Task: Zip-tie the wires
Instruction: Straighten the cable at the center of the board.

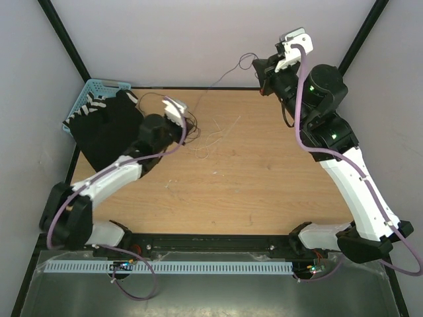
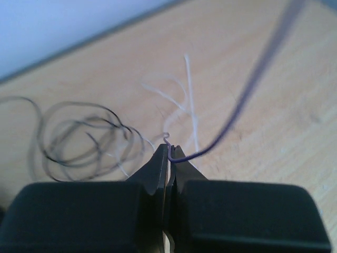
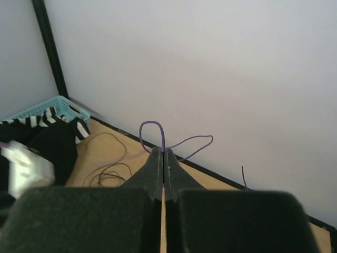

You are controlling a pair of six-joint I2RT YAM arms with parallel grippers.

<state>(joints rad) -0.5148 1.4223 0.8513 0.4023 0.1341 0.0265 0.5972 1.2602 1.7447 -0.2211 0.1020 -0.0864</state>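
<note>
A loose coil of thin dark wires [image 1: 193, 129] lies on the wooden table just past my left gripper [image 1: 187, 127]; the coil also shows in the left wrist view [image 2: 122, 125] and the right wrist view [image 3: 105, 171]. One thin purple-dark strand [image 1: 225, 76] runs slack from the left gripper up to my right gripper [image 1: 258, 66], which is raised near the back wall. The left gripper [image 2: 169, 150] is shut on this strand's hooked end [image 2: 247, 95]. The right gripper [image 3: 162, 153] is shut on the strand, with a small loop [image 3: 152, 123] standing above its tips.
Thin white plastic strips [image 1: 213, 139] lie on the table right of the coil, also in the left wrist view [image 2: 190, 95]. A light blue basket [image 1: 99, 86] with black and striped cloth [image 1: 109, 125] sits at the back left. Black frame posts stand at the corners.
</note>
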